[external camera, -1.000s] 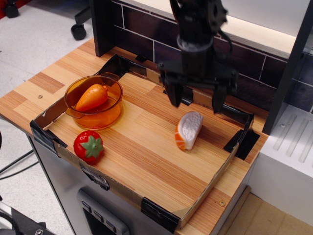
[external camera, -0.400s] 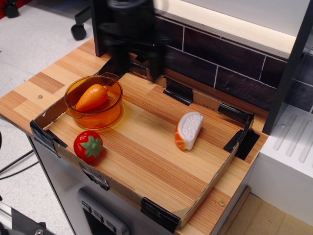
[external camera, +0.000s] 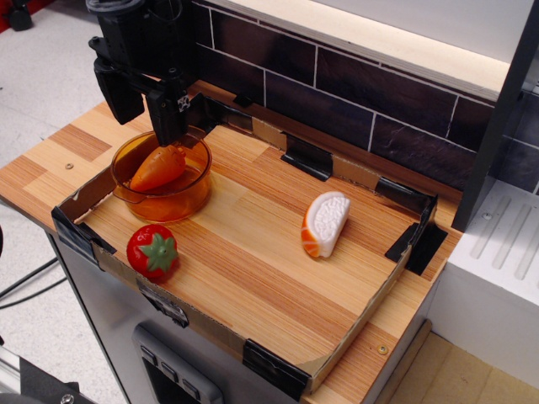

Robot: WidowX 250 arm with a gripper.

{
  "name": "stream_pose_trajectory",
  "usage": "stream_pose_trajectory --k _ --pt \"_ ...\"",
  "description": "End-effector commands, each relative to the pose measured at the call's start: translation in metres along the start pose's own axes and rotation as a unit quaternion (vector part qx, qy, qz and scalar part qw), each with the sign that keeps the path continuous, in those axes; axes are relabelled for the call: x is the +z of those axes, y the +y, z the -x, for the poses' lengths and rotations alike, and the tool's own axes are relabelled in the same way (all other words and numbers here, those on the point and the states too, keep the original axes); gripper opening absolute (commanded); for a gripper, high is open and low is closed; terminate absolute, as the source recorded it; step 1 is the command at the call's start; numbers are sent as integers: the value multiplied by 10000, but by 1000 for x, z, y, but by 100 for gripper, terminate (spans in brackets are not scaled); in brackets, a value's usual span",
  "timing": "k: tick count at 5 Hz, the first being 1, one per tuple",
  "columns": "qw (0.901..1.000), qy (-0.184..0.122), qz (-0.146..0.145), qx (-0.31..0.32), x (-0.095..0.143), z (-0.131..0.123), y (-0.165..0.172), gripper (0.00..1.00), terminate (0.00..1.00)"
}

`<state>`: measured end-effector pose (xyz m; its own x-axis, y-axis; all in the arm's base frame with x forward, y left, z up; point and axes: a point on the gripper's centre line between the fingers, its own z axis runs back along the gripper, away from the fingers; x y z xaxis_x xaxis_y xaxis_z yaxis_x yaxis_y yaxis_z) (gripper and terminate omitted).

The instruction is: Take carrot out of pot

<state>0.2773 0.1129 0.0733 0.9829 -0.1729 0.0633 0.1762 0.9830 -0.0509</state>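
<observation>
The orange carrot (external camera: 157,169) lies tilted inside the translucent amber pot (external camera: 187,196) at the left of the wooden tray. My black gripper (external camera: 143,116) hangs just above the pot's far rim, over the carrot's upper end. Its two fingers (external camera: 168,118) are spread apart with nothing between them. The gripper body hides part of the pot's far rim.
A red strawberry (external camera: 152,251) sits in front of the pot near the tray's front edge. A white-and-orange half-round piece (external camera: 324,222) lies at the right middle. A low cardboard wall (external camera: 278,370) rims the tray. A dark tiled wall (external camera: 354,84) stands behind.
The gripper has swept left from above the half-round piece, along the back wall, to just above the pot. The carrot and the other toys have not moved.
</observation>
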Motion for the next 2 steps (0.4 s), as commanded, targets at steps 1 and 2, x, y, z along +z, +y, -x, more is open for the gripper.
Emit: stream_pose_trajectory --k 1,2 --pt "9998 -104 -142 -125 -5 -8 7 100 0" --pt "9998 -43 -113 -185 -15 -10 2 100 0"
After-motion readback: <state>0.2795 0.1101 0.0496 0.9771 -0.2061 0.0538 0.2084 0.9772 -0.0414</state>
